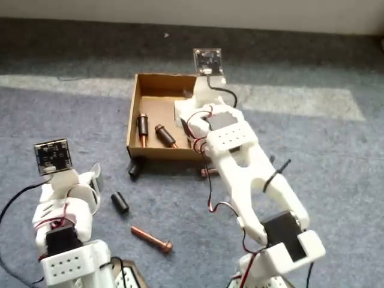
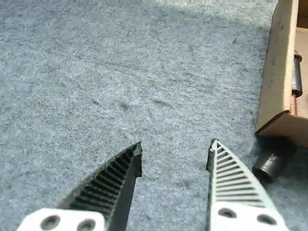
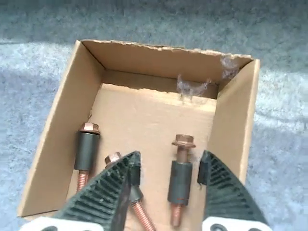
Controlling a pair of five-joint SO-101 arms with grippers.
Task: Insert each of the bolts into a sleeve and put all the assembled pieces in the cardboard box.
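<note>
As a sleeved bolt (image 3: 182,180) is seemingly being dropped off between its jaws, the right gripper (image 3: 171,154) is opening; left gripper (image 2: 176,142) is being held open.

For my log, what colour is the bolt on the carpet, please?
Copper; bolt clearest in high view.

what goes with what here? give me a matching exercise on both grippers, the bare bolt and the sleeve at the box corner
1 left gripper
2 right gripper
3 bare bolt
4 corner sleeve

a opening above the cardboard box
b copper, lying on the carpet unsleeved
c open above bare carpet
d black, beside the box outside

Pairs: 1-c, 2-a, 3-b, 4-d
</note>
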